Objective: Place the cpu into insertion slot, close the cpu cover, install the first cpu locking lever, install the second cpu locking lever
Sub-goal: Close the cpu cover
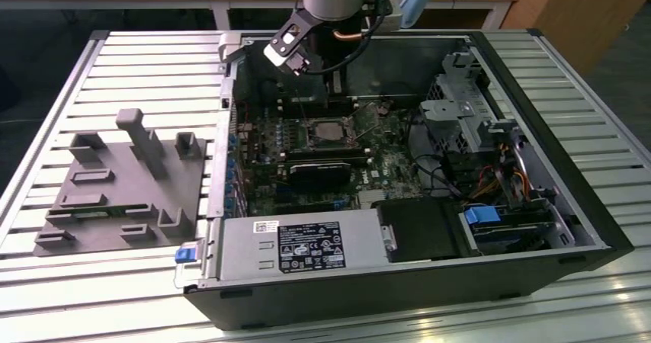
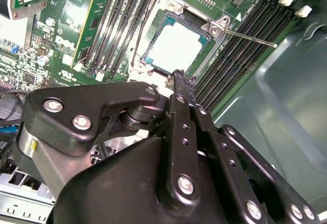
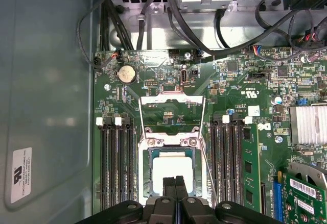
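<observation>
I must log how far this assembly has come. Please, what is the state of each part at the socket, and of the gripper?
cpu: seated in the insertion slot.
cpu cover: down, framing the cpu.
locking lever: sticking out over the memory slots, seemingly unlatched.
gripper: shut, tips at the slot's edge.

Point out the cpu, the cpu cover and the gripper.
cpu (image 3: pixel 172 164): first wrist view, middle of its pale top.
cpu cover (image 3: pixel 171 141): first wrist view, frame bar beside the chip.
gripper (image 3: pixel 175 180): first wrist view, between its fingertips.
</observation>
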Motion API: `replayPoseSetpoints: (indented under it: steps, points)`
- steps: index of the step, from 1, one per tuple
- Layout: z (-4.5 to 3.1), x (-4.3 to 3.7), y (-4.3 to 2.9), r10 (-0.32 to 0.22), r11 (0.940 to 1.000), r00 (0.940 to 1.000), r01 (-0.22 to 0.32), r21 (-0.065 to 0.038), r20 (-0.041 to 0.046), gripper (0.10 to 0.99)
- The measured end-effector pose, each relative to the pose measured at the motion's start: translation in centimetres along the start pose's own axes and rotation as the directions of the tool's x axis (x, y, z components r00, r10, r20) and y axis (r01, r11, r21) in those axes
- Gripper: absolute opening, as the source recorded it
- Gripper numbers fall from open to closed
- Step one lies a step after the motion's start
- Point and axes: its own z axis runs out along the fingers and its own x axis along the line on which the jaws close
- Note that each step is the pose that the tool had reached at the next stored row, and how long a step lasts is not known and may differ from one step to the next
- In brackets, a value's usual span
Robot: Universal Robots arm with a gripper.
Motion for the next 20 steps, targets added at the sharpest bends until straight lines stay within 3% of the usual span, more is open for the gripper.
replayPoseSetpoints:
  steps: [14,20]
  points:
    - [-0.15,0.01,0.07,0.0,1.0,1.0,0.0,0.0,0.0002,0.102]
    - [-0.05,0.05,1.12,0.0,1.0,1.0,0.0,0.0,0.0,0.102]
